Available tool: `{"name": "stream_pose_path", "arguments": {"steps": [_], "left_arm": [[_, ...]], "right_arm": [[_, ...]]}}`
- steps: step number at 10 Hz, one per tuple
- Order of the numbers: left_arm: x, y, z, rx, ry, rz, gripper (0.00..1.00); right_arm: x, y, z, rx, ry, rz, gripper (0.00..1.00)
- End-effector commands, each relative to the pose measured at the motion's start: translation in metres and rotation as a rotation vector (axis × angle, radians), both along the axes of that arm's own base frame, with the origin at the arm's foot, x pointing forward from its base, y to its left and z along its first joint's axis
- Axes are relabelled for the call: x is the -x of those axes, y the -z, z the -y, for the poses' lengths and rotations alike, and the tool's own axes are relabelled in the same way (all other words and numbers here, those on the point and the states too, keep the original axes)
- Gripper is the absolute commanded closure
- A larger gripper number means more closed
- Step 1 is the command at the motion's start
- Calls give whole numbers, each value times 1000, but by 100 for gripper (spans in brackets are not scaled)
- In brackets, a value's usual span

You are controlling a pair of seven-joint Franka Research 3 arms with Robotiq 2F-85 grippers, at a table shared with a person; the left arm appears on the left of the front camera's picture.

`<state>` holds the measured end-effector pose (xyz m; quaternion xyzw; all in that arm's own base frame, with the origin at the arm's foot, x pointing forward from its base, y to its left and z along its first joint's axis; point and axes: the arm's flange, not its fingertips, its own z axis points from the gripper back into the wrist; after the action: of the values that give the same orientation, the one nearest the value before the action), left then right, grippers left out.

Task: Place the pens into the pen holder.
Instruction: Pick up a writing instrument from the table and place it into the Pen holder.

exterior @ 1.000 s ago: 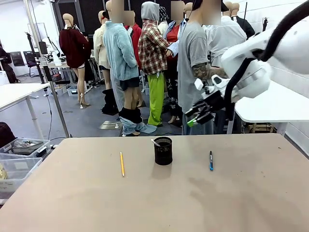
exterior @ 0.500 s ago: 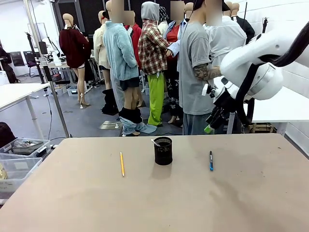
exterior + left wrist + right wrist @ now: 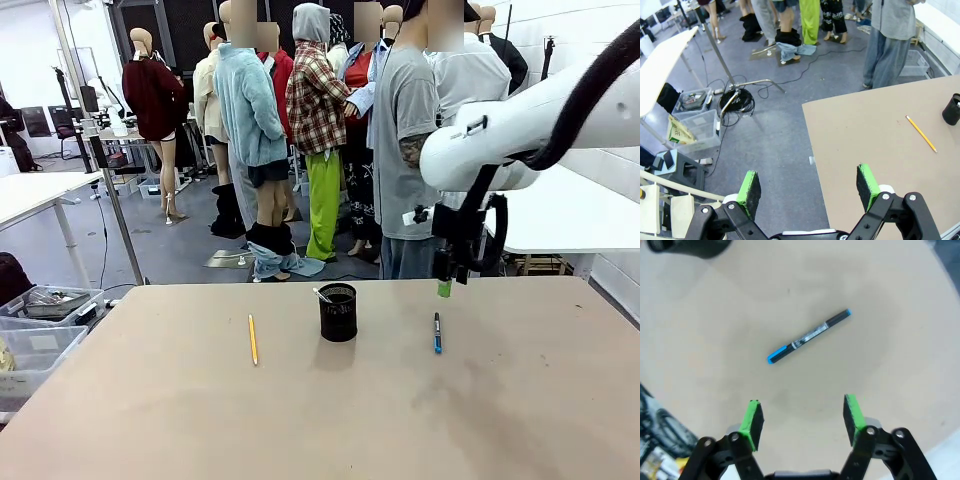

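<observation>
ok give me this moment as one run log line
right gripper: open, empty, over blue-and-black pen | left gripper: open, empty | silver-white pen: in pen holder | pencil: on table

The holder (image 3: 338, 312) is set mid-table (image 3: 320, 420), toward the far edge. A pen (image 3: 322, 295) is lodged in it, tilted left. The pencil (image 3: 253, 339) is laid to the holder's left and a second pen (image 3: 437, 332) to its right, each well apart from it. The right gripper (image 3: 446, 285) is held above the table, just behind the second pen. The left gripper (image 3: 810, 187) is held above the table's left edge. A person (image 3: 405, 130) is placed behind the far edge, and bins (image 3: 40, 330) are set on the floor at left.
</observation>
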<state>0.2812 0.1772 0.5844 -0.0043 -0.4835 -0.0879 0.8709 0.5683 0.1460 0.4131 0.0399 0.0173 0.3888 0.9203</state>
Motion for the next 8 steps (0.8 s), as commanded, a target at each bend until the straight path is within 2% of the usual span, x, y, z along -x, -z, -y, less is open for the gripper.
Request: {"name": "stream_pose_path", "arguments": {"steps": [1,3,4,6,8], "left_arm": [[-1,0,0,9,-19,6,0],[-1,0,0,9,-19,6,0],[-1,0,0,9,-19,6,0],[-1,0,0,9,-19,6,0],[-1,0,0,9,-19,6,0]], "right_arm": [[-21,12,-20,47,100,-69,20],[-24,35,-22,108,244,-36,20],[-22,48,-20,121,291,5,20],[-6,73,-21,190,407,38,20],[0,92,-22,138,459,76,20]]}}
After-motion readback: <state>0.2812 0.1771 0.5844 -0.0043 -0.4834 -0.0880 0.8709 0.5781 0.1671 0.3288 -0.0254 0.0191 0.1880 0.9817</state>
